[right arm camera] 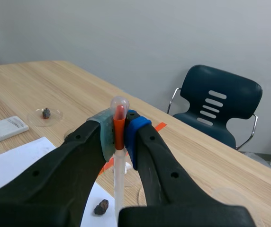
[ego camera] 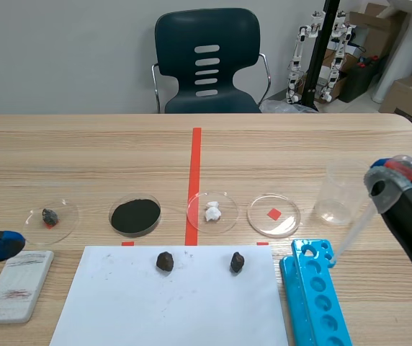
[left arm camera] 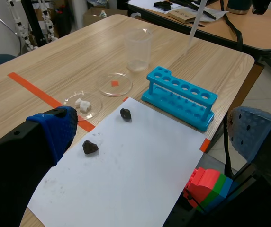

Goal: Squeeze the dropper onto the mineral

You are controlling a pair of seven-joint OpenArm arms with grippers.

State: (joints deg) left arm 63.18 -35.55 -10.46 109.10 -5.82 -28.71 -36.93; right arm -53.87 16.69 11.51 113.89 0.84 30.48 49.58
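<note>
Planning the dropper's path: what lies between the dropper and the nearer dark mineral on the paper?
The blue test tube rack stands between dropper and mineral; the scene view shows it.

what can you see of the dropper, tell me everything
The dropper is a slim, clear plastic pipette with a rounded bulb on top and orange-red colour in its neck. The right gripper is shut on it just under the bulb, a pad on each side. Its long stem slants down, the tip in the air between the clear cup and the blue rack, seemingly touching neither.
</note>
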